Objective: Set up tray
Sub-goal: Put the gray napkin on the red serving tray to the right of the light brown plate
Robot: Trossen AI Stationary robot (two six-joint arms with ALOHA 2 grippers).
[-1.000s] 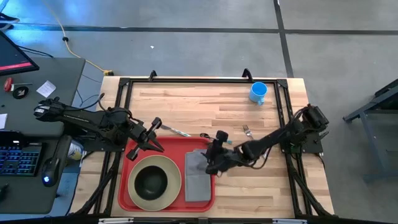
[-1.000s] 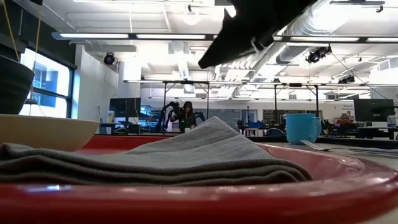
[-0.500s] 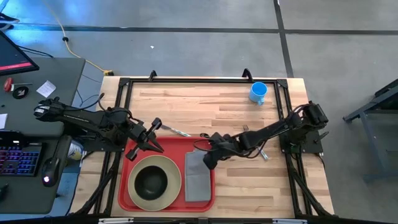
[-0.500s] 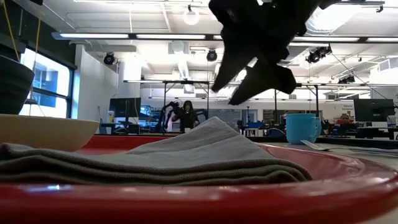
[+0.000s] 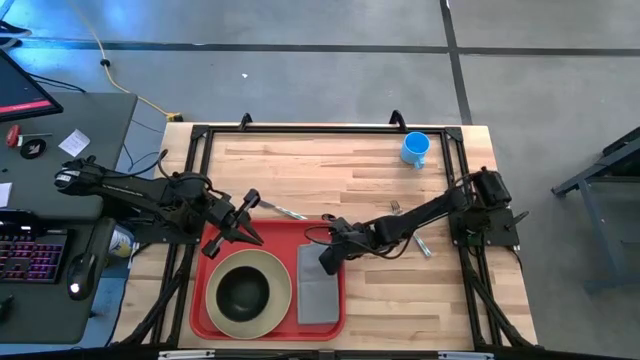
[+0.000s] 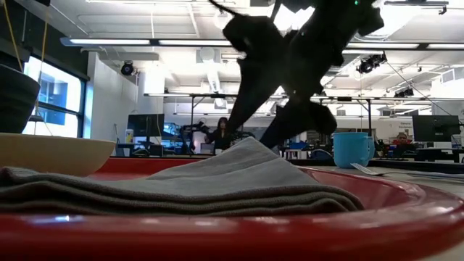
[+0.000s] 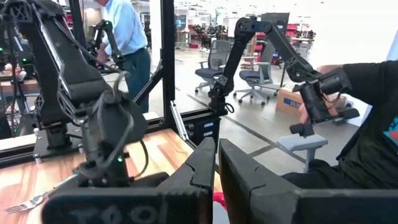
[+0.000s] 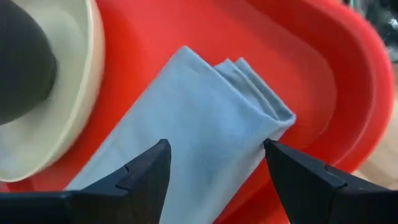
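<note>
The red tray lies at the table's near left. On it sit a cream plate holding a dark bowl and, to the right, a folded grey napkin. My right gripper is open and hovers low over the napkin's far end, one finger on each side of it. In the low view it hangs just above the napkin. My left gripper waits shut at the tray's far left corner, seen shut in its wrist view.
A knife lies just beyond the tray's far edge. A fork lies to the right of the tray, under my right arm. A blue cup stands near the far right corner. People are in the room behind.
My right gripper has come down toward the napkin. Its arm has stretched out lower across the table. The napkin, plate and tray have stayed put.
</note>
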